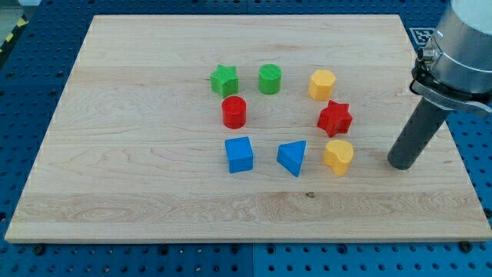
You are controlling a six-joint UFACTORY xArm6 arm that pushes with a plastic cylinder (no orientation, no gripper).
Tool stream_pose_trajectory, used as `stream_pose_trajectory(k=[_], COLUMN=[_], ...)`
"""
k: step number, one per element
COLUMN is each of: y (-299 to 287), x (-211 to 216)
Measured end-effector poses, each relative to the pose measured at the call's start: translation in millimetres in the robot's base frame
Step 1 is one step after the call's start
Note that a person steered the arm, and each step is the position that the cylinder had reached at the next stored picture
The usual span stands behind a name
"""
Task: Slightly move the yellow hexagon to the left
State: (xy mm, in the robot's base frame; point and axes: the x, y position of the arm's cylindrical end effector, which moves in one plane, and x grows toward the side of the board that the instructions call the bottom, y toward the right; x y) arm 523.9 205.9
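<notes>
The yellow hexagon [322, 83] sits on the wooden board, at the upper right of a ring of blocks. My tip [401, 164] rests on the board at the view's right, well below and to the right of the hexagon and touching no block. The nearest block to my tip is a yellow heart [338, 156], a short way to its left. A red star [335, 118] lies just below the hexagon.
Other blocks in the ring: a green star [224, 79], a green cylinder [270, 78], a red cylinder [234, 111], a blue cube [239, 154] and a blue triangle [293, 157]. The board's right edge [442, 123] is close to my tip.
</notes>
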Motion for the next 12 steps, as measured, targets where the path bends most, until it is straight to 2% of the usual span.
stream_pose_trajectory(k=[3, 4, 5, 7, 8, 9, 10, 12], y=[15, 9, 0, -10, -10, -21, -54, -62], x=[0, -18, -65, -129, -130, -149, -159, -159])
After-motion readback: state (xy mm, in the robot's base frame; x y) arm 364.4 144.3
